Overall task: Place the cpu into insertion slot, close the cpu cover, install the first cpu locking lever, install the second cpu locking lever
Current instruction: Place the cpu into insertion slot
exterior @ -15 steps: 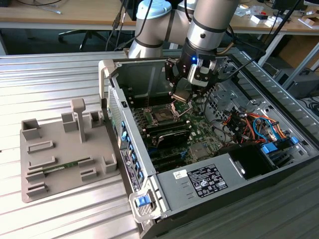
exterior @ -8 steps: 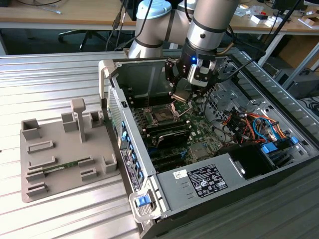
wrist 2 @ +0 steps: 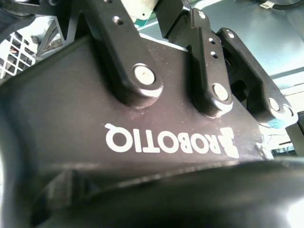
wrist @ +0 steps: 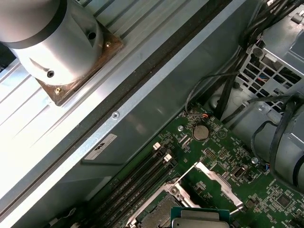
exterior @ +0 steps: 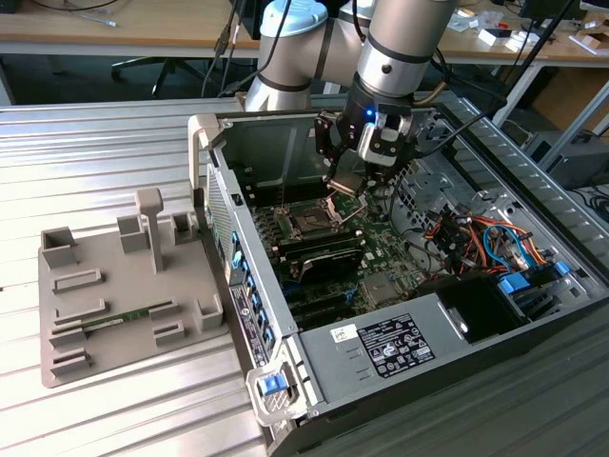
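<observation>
You're holding the cpu (wrist: 199, 221) just over the insertion slot (exterior: 311, 225), with the gripper (exterior: 345, 183) clamped on it and the cpu cover (wrist: 214, 176) standing open. I'd be levelling it, squaring it to the socket and lowering gently, no force.

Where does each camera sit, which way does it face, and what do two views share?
Exterior view: off the arm, above the open grey computer case, looking down into it; shows the silver robot arm and gripper.
First wrist view: on the arm, looking down at the green circuit board and small flat square silvery chip; shows the arm's round silver base.
Second wrist view: on the arm, behind the gripper's black body, facing along its fingers.
Shared: exterior and first wrist views both show that board.
</observation>
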You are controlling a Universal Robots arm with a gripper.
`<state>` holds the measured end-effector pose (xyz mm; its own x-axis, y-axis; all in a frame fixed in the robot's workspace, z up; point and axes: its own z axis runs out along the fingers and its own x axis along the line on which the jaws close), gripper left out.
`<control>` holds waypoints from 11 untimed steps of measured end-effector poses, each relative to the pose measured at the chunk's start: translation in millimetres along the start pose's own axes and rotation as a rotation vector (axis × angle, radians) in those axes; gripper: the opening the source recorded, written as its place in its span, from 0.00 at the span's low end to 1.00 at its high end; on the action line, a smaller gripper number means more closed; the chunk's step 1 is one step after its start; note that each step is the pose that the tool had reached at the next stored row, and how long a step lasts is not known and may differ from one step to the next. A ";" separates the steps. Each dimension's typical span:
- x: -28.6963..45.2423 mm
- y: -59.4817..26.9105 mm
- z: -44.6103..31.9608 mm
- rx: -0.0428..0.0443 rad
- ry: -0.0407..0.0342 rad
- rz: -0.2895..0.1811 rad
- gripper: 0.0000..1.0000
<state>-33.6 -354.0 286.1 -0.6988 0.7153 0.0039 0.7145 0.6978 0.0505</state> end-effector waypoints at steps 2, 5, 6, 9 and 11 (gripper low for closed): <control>0.0 0.0 0.1 0.0000 -0.0001 0.001 0.55; 0.0 0.0 0.2 0.0000 -0.0001 0.003 0.55; 0.0 0.0 0.3 0.0000 -0.0002 0.004 0.55; 0.0 0.0 0.4 0.0000 -0.0003 0.006 0.55; 0.0 0.0 0.6 0.0000 -0.0004 0.009 0.55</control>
<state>-33.6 -354.0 285.5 -0.6922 0.7217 0.0039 0.7210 0.6911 0.0504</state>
